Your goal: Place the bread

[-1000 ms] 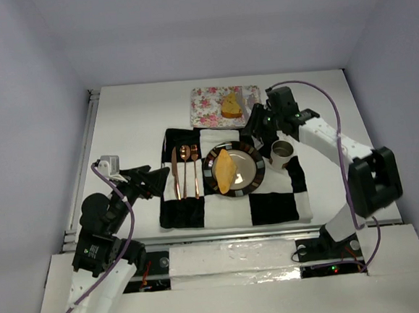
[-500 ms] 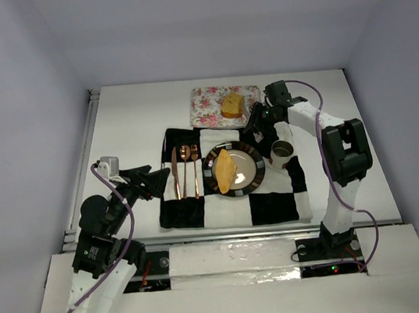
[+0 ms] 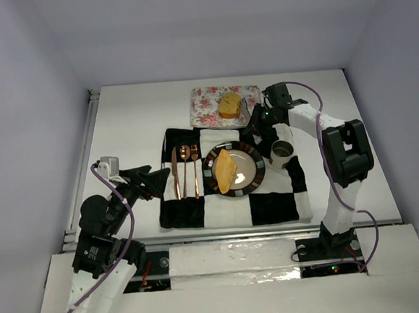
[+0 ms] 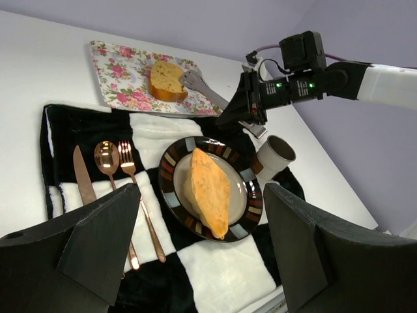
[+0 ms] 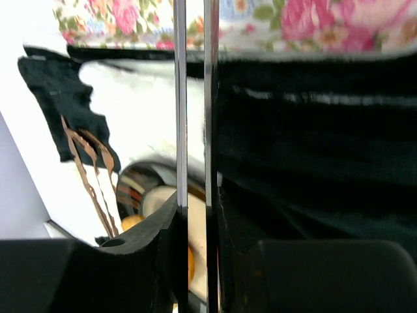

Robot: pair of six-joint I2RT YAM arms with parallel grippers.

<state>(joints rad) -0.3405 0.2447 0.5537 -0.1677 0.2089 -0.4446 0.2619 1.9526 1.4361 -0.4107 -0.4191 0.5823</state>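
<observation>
**Cataloguing the bread: one piece plated, one on the tray**

- Left gripper [image 3: 156, 183]: near left, fingers wide apart, holding nothing. I see it pointing over the cutlery [image 3: 185, 171], well apart from either piece.
- Checked cloth [image 3: 271, 206]: lies under the cutlery, the plate and the cup [image 3: 282, 151].
- Striped plate [image 3: 258, 168]: the wedge slice [image 3: 225, 171] lies on it, long axis running near to far.
- Right gripper [image 3: 252, 117]: sits at the cloth's far edge. I judge this arm much the nearer.
- Floral tray [image 3: 204, 106]: the browner chunk [image 3: 229, 104] lies on its right half, just left of the right fingers and slightly farther.
- Right fingers: the right wrist view shows only narrow bright edges and no bread but bits of the plated slice. Those fingers are nearly together, and neither touches the chunk.
</observation>
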